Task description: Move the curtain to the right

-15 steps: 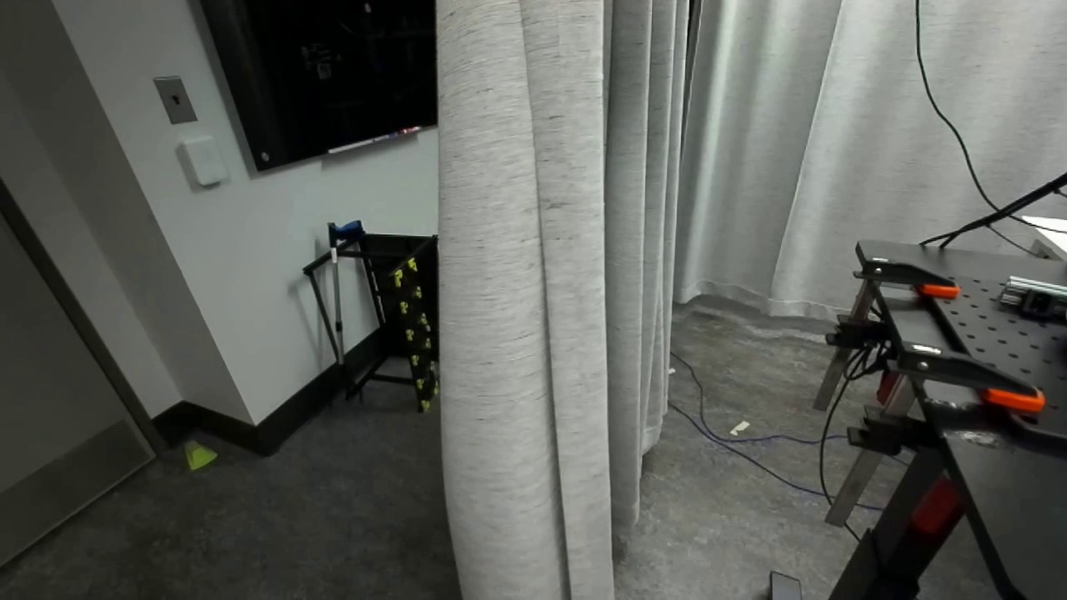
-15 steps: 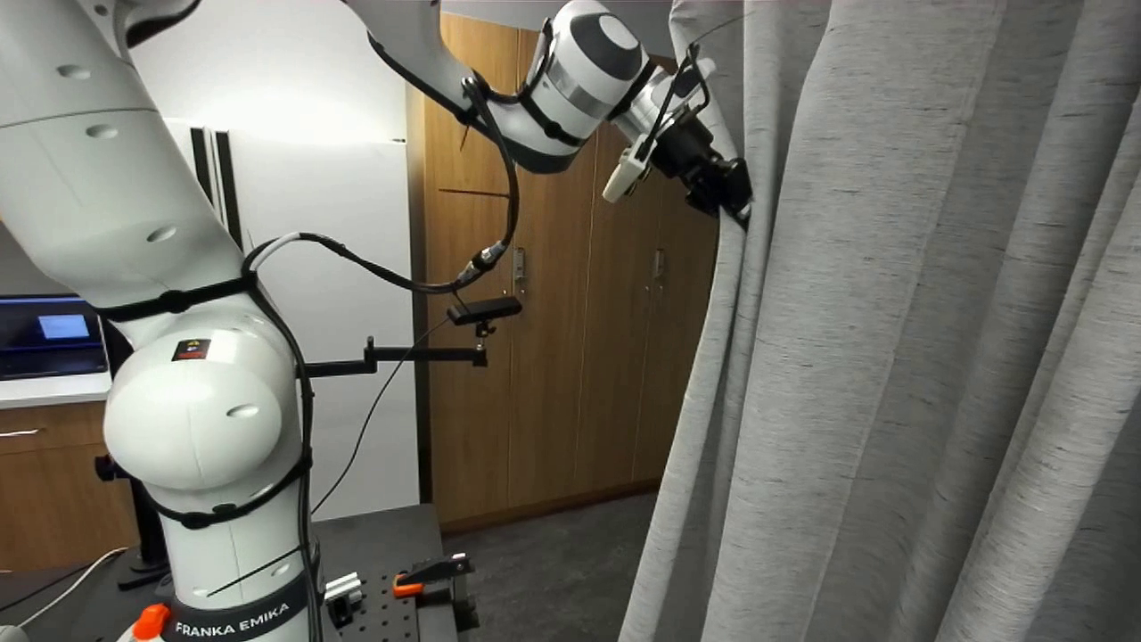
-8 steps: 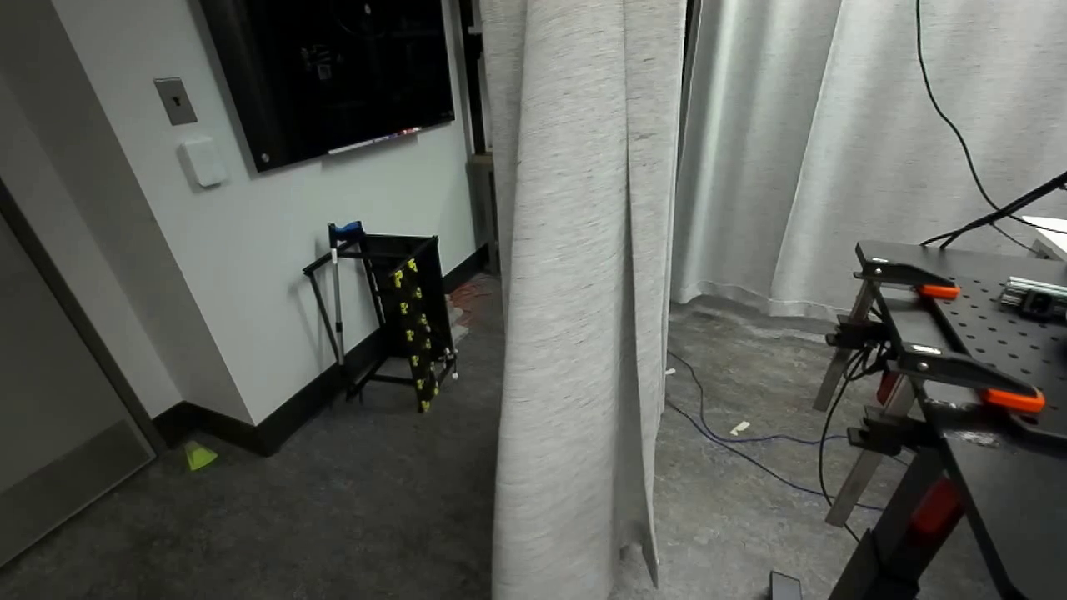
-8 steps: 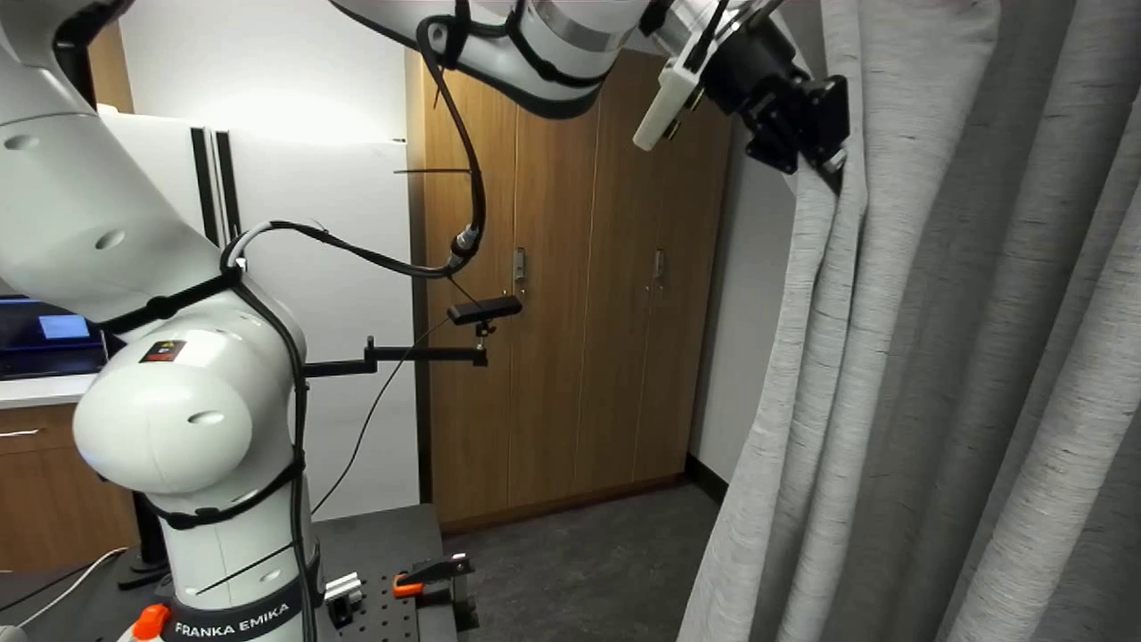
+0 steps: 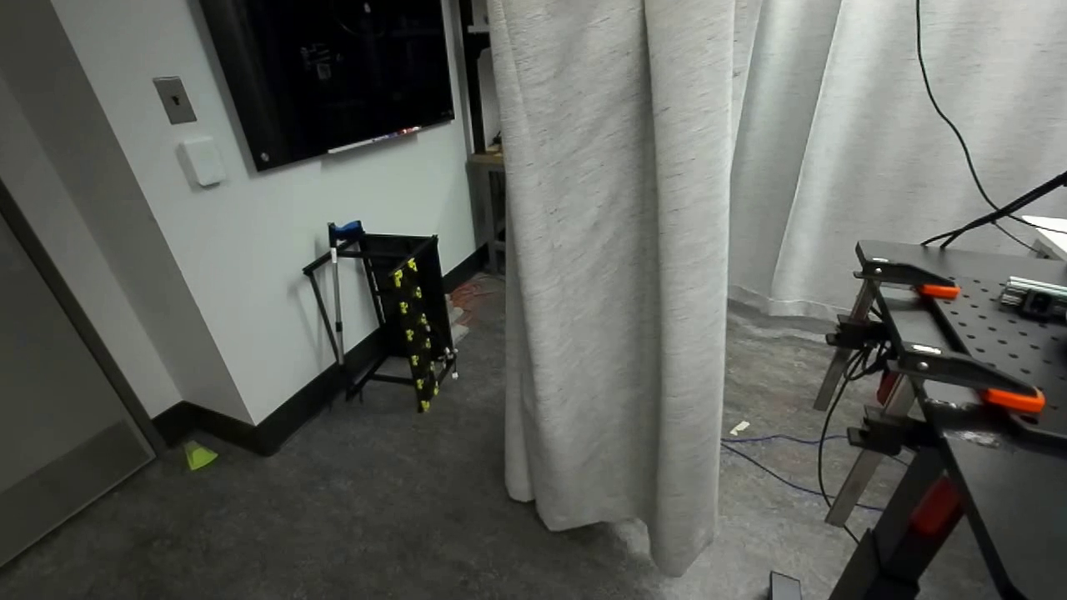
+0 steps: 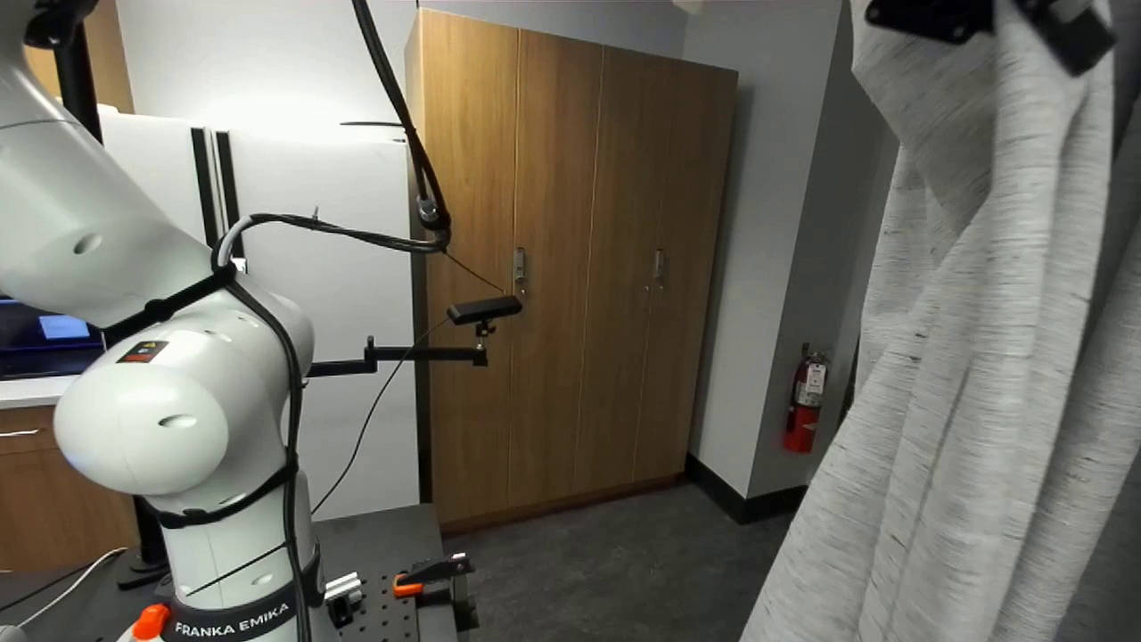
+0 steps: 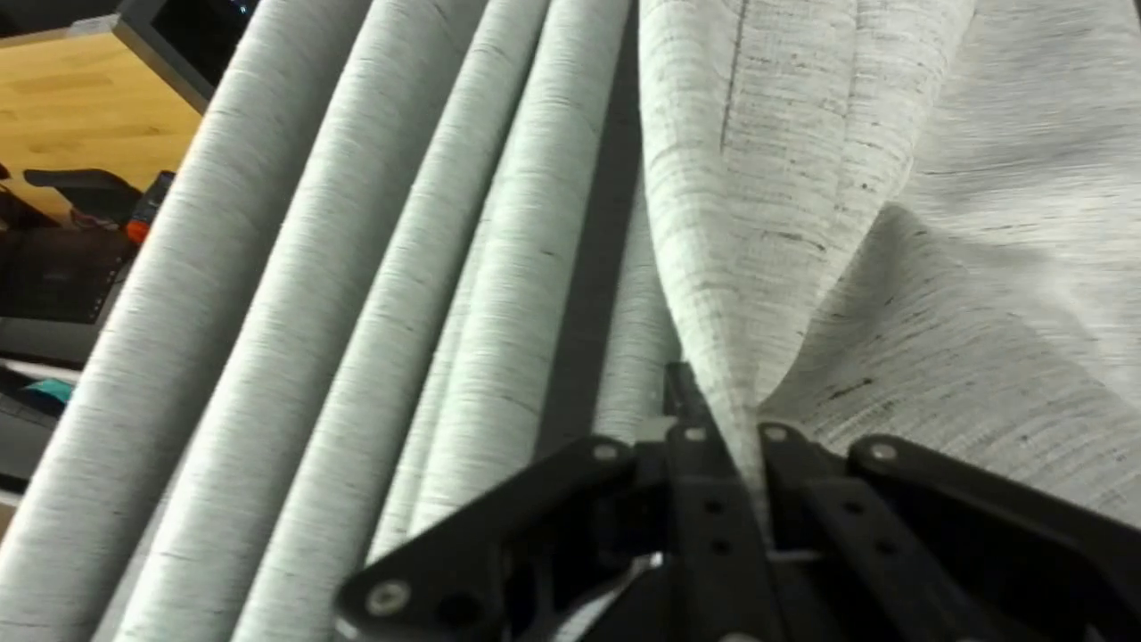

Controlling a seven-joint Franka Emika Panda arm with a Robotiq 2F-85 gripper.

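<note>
The curtain is light grey with fine dark flecks. It hangs in folds in both exterior views, its lower hem just above or at the floor. My gripper is shut on a bunched fold of the curtain in the wrist view; the cloth fans out beyond the fingers. The right fingertip is hidden by cloth. In an exterior view only the lower part of the gripper shows at the top right, with cloth pinched in it and slanting down to the left. More parallel folds hang left of the gripper in the wrist view.
A black perforated table with orange-tipped clamps stands beside the curtain. Another pale curtain hangs behind. A wooden cabinet and a red fire extinguisher are by the wall. A black folded frame leans near the wall.
My gripper has moved right and toward the upper edge in an exterior view, dragging the curtain's edge right. More wall and the fire extinguisher now show. The curtain also shifted right in both exterior views.
</note>
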